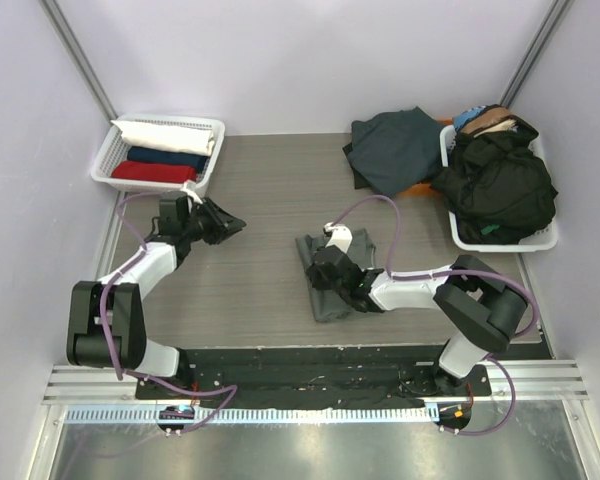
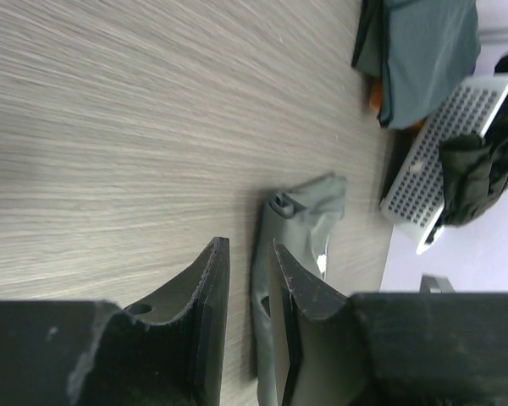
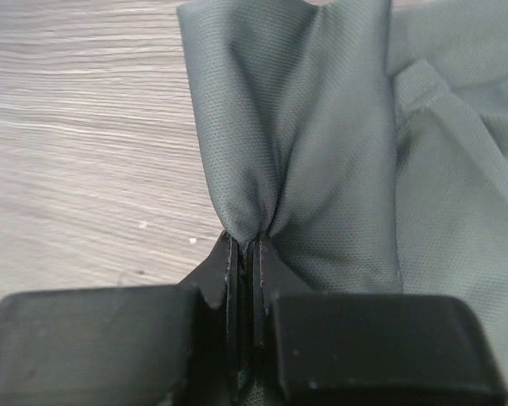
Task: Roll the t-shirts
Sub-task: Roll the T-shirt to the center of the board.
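Note:
A sage-grey t-shirt (image 1: 332, 292) lies folded into a narrow strip in the middle of the table. My right gripper (image 1: 325, 268) rests on it. In the right wrist view this gripper (image 3: 245, 243) is shut on a pinched fold of the grey t-shirt (image 3: 322, 127), lifting it a little off the wood. My left gripper (image 1: 235, 226) hovers over bare table to the left, apart from the shirt. Its jaws (image 2: 245, 249) stand slightly apart and hold nothing; the grey shirt (image 2: 309, 211) shows beyond them.
A white lattice basket (image 1: 108, 160) at the back left holds rolled white, navy and red shirts. A dark teal shirt (image 1: 395, 148) lies at the back right beside a second basket (image 1: 500, 240) heaped with black clothes (image 1: 500, 185).

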{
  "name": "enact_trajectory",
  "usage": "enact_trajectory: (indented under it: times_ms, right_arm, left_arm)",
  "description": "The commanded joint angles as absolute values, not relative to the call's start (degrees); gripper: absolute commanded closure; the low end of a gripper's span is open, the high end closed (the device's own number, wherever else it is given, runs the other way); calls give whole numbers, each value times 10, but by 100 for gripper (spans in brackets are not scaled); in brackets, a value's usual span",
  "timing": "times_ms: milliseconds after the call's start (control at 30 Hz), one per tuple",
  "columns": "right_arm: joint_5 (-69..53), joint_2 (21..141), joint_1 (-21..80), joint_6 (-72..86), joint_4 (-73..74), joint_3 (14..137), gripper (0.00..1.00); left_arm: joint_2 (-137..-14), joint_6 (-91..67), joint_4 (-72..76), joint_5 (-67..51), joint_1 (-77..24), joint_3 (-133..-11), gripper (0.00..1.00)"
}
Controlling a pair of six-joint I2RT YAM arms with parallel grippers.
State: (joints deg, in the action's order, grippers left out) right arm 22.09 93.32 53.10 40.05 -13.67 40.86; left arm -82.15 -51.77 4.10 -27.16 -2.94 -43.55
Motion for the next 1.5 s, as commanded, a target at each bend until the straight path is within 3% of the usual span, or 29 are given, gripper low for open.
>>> enact_trajectory:
  times_ms: [0, 500, 1000, 1267, 1433, 1467]
  right_arm:
    - [129, 897, 512, 441, -268, 371, 99]
    - [-122, 938, 375, 590, -505, 264, 99]
    - [-250, 1071, 299, 713, -692, 226, 99]
    - [-271, 1089, 284, 718, -706, 225, 97]
    - [-271, 1057, 280, 689, -658, 233, 78]
    - [-270, 1049, 280, 683, -628, 235, 68]
  left_arm:
    - [-822, -498, 82, -276, -68, -437, 72]
    - [-912, -466, 146, -294, -215, -483, 71]
    - [-1031, -440, 141, -262, -315, -598, 72]
    - [-1099, -439, 128, -234, -328, -621, 73]
    - [-1134, -440, 128, -223, -334, -633, 75]
    - [-1146, -440, 128, -220, -337, -638, 75]
